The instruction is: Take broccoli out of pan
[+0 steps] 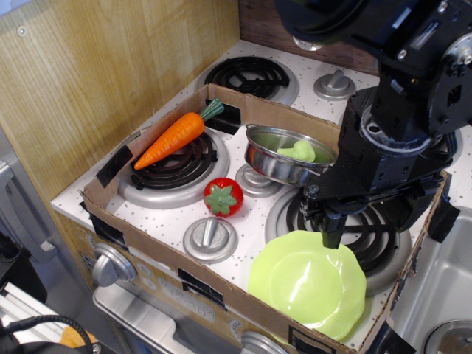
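The broccoli (300,153), a small pale lime-green lump, lies inside the pan (280,164), a shiny steel pot that stands between the burners at the middle of the toy stove. My gripper (330,230) hangs to the right of the pan, over the front right burner and the far edge of the green plate. Its dark fingers point down and look close together, with nothing seen between them. The gripper is apart from the pan and the broccoli.
A toy carrot (174,137) lies on the left burner. A red tomato (223,196) sits in front of the pan. A lime-green plate (307,284) lies at the front right. A cardboard wall (158,256) rings the stove top. A wooden panel stands at the left.
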You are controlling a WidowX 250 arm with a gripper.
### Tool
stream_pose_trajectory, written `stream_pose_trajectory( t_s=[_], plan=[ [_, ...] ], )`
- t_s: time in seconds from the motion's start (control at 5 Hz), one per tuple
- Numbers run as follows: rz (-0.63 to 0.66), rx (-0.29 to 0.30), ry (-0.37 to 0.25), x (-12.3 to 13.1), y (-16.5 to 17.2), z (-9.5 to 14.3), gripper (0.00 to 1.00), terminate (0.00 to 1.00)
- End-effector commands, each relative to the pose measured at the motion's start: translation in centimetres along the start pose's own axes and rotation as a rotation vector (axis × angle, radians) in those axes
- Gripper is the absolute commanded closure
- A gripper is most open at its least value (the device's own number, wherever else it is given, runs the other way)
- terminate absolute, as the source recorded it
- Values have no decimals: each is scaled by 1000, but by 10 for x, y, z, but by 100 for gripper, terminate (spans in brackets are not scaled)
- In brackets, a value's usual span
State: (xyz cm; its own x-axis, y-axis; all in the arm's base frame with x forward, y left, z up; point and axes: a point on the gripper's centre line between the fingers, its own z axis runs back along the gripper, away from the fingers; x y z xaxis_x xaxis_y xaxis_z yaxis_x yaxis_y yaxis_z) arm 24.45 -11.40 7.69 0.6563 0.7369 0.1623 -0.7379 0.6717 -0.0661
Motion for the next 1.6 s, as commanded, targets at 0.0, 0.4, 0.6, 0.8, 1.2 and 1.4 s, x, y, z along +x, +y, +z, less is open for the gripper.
stream_pose_trajectory(
  t_s=[0.0,0.4,0.6,0.8,1.2,1.4],
  plan=[
    [0,0,0,0,0,0,0,0],
    [-96,81,-65,20,5,34,0,0],
    [-190,107,-73,39,4,43,0,0],
    [-365,94,-99,72,-2,41,0,0],
    [-703,120,-160,116,-17,28,0,0],
    [-769,81,-132,125,-16,15,0,0]
  ],
)
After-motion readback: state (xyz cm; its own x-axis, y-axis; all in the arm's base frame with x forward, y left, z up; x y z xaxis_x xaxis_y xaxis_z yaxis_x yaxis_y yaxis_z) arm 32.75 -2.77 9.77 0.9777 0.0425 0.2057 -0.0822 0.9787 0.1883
